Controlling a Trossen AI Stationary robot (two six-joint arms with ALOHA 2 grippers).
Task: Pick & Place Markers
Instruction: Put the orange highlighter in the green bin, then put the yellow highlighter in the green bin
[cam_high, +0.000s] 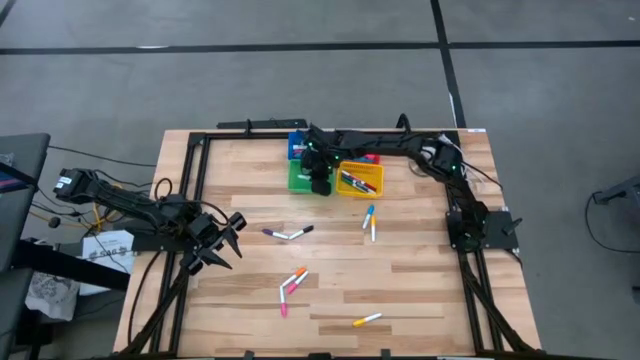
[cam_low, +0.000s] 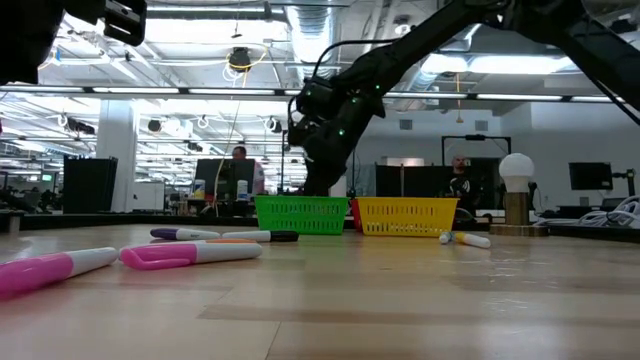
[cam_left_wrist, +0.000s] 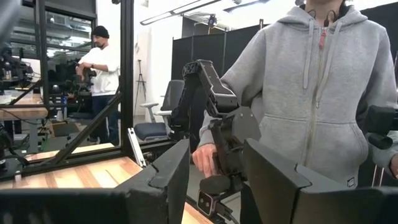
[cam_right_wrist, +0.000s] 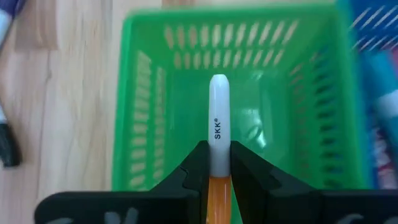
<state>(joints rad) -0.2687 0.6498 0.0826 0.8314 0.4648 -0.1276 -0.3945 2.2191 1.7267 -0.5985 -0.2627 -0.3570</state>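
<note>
My right gripper (cam_right_wrist: 217, 152) hangs over the green tray (cam_right_wrist: 236, 93) at the table's far middle, shut on a marker (cam_right_wrist: 217, 106) with a white barrel and an orange rear part. In the high view my left gripper (cam_high: 225, 240) waits open at the table's left, with nothing between its fingers. Loose markers lie flat on the wood: a purple and a black one (cam_high: 287, 233), a blue and a yellow one (cam_high: 370, 220), orange and pink ones (cam_high: 292, 285), and a yellow one (cam_high: 367, 320). More markers lie in the yellow tray (cam_high: 360, 182). My right gripper pinches the marker between its two fingers (cam_right_wrist: 194, 165), where the white barrel meets the orange part (cam_right_wrist: 217, 163). The fingers slant steeply down, and the marker lies along them. Its white end (cam_right_wrist: 218, 84) sticks out past the fingertips, clear above the green tray's floor.
A blue tray (cam_high: 298, 145) and a red one (cam_high: 372, 158) stand behind the green and yellow trays. A black frame (cam_high: 195, 170) runs along the table's left, far and right sides. A person in a grey hoodie (cam_left_wrist: 323, 99) stands beyond the table's near side.
</note>
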